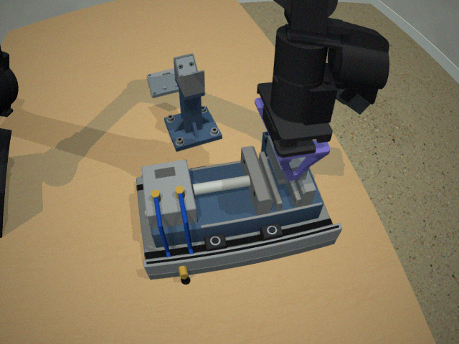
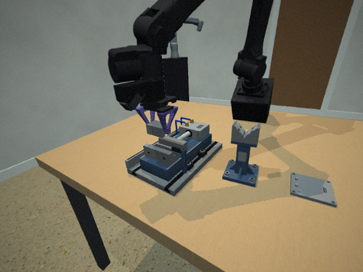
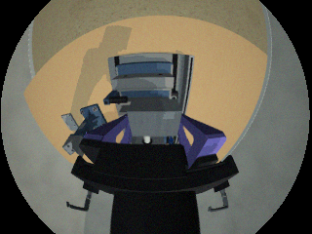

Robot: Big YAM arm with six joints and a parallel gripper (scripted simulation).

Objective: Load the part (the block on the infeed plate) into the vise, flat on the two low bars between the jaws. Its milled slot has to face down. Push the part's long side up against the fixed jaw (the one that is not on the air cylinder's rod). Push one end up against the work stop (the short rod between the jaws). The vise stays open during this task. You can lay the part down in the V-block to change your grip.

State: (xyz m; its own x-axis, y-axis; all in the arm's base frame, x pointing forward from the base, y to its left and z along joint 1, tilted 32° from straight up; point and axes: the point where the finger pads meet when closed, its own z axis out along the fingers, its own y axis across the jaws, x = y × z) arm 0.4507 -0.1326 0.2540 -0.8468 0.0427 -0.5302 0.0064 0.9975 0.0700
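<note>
My gripper (image 2: 158, 127), with purple fingers, is shut on the grey part (image 2: 153, 128) and holds it a little above the gap between the vise jaws. In the top view the gripper (image 1: 294, 168) hangs over the vise's right end, and the arm hides most of the part. The vise (image 1: 229, 207) stands open, with the moving jaw (image 1: 255, 181) on the cylinder rod (image 1: 221, 185) and the fixed jaw (image 1: 308, 186) at the right. In the wrist view the fingers frame the vise (image 3: 150, 85) below. I cannot see the slot side of the part or the work stop.
The blue V-block stand (image 1: 191, 107) is behind the vise; it also shows in the exterior view (image 2: 243, 149). The grey infeed plate (image 2: 313, 188) lies flat beyond it, with nothing on it. A second black arm base (image 2: 252, 101) stands at the back. The table edge is close to the vise's right side.
</note>
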